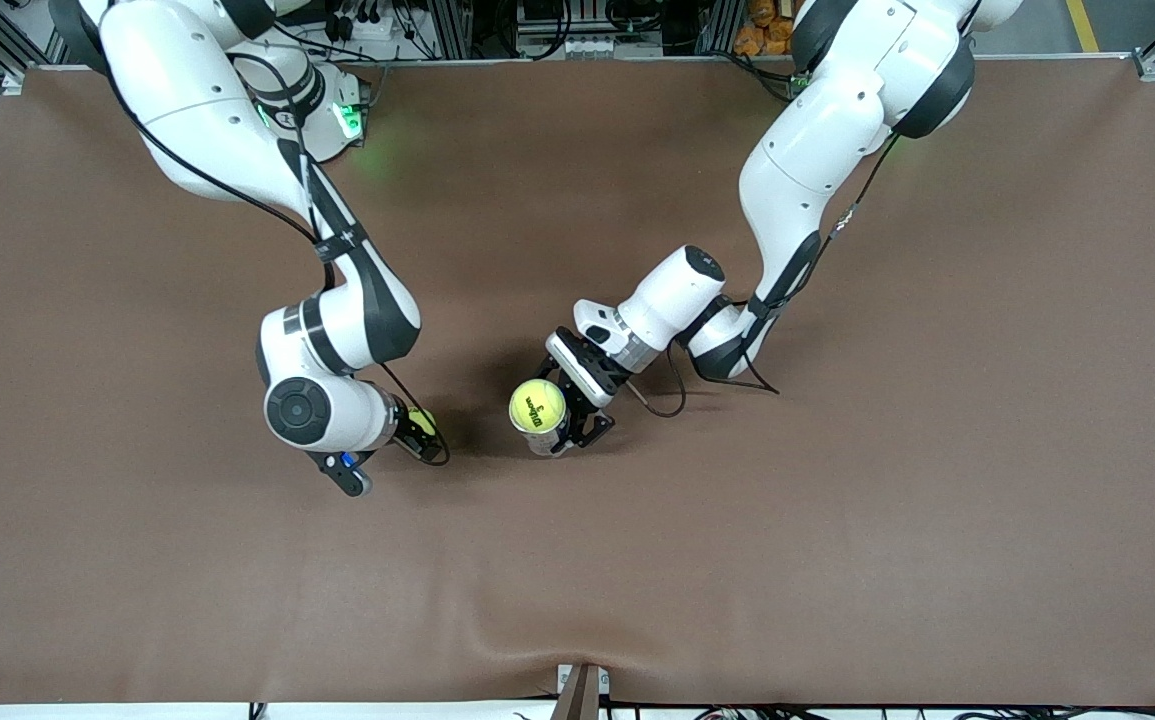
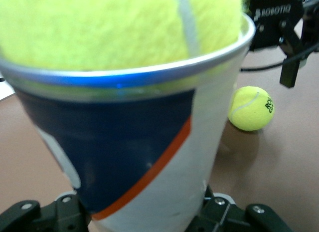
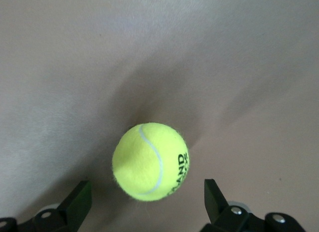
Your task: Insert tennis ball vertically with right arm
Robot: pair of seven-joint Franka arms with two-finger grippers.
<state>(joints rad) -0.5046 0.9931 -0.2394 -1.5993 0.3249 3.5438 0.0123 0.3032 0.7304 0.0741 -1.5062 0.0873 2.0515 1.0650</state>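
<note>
Tennis ball [image 3: 150,161] just beyond right tool's [image 3: 144,202] fingers.

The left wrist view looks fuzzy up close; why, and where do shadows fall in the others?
Left wrist view: the can and the ball in it fill the frame, blurred; the loose tennis ball is sharper. Right wrist view: that ball throws a soft shadow on the table. Front view: dark shadows beside both arms.
</note>
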